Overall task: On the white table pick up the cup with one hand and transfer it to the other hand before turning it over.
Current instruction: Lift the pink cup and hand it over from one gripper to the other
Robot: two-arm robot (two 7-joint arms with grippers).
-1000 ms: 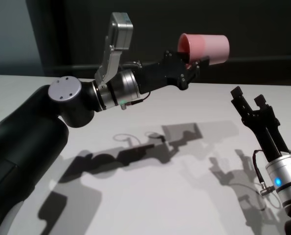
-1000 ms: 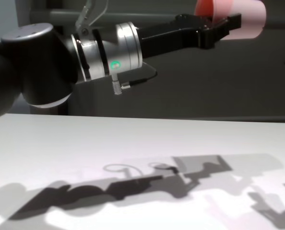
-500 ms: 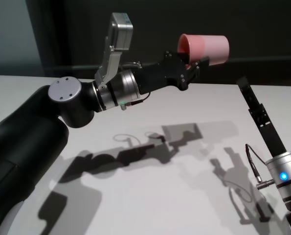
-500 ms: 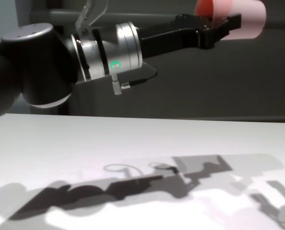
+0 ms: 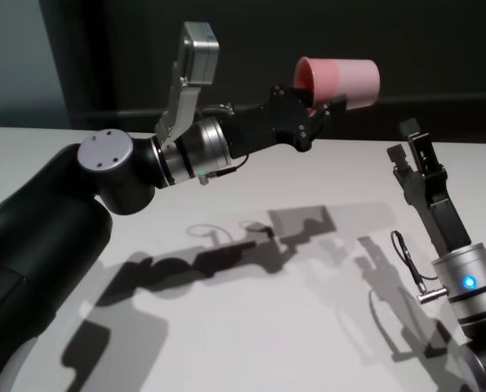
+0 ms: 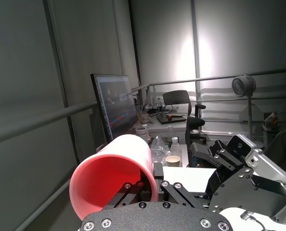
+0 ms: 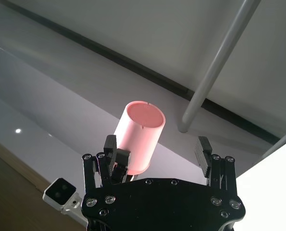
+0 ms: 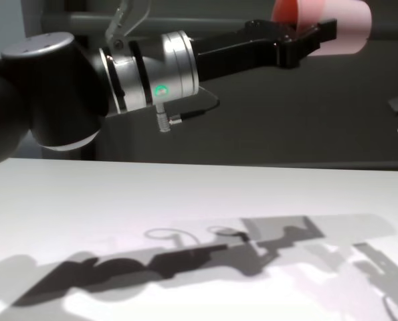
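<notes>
The salmon-pink cup (image 5: 345,82) lies on its side in the air, high above the white table (image 5: 226,327). My left gripper (image 5: 323,102) is shut on the cup's rim, one finger inside the mouth and one outside. The cup's base points toward the right arm. The cup also shows in the left wrist view (image 6: 114,173), the chest view (image 8: 339,23) and the right wrist view (image 7: 139,134). My right gripper (image 5: 410,145) is open and empty, raised at the right, below and to the right of the cup. In the right wrist view its fingers (image 7: 115,154) stand apart, with the cup beyond them.
A dark wall with a horizontal rail (image 5: 439,102) runs behind the table's far edge. The arms' shadows fall across the tabletop (image 8: 185,200). A cable plug (image 5: 426,296) hangs at the right wrist.
The right gripper has rolled about its wrist and risen a little toward the cup. The left arm holds the cup almost still.
</notes>
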